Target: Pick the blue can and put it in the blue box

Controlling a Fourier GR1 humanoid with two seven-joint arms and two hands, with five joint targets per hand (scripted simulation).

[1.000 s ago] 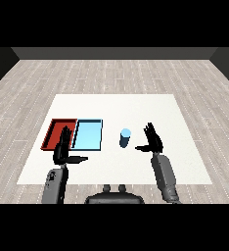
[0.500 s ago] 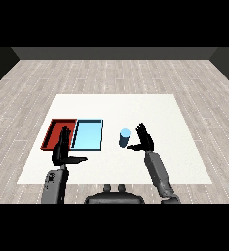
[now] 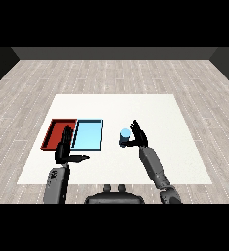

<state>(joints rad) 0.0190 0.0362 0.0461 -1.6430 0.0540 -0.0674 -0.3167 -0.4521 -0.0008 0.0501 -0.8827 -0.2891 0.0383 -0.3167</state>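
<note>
The blue can (image 3: pixel 125 137) stands upright on the white table, a short way right of the light blue tray (image 3: pixel 88 134). My right hand (image 3: pixel 138 137) is right against the can's right side, fingers straight and pointing up, thumb reaching toward the can without curling round it. My left hand (image 3: pixel 65 148) hovers in front of the red tray (image 3: pixel 57 132), fingers straight, thumb stretched out to the right, holding nothing.
The two trays lie side by side at the table's left, red on the outside. The white table (image 3: pixel 160 112) stretches bare to the right and behind the can. Grey plank floor surrounds it.
My right hand has moved left, from a gap beside the can to right against it. The can and my left hand have stayed put.
</note>
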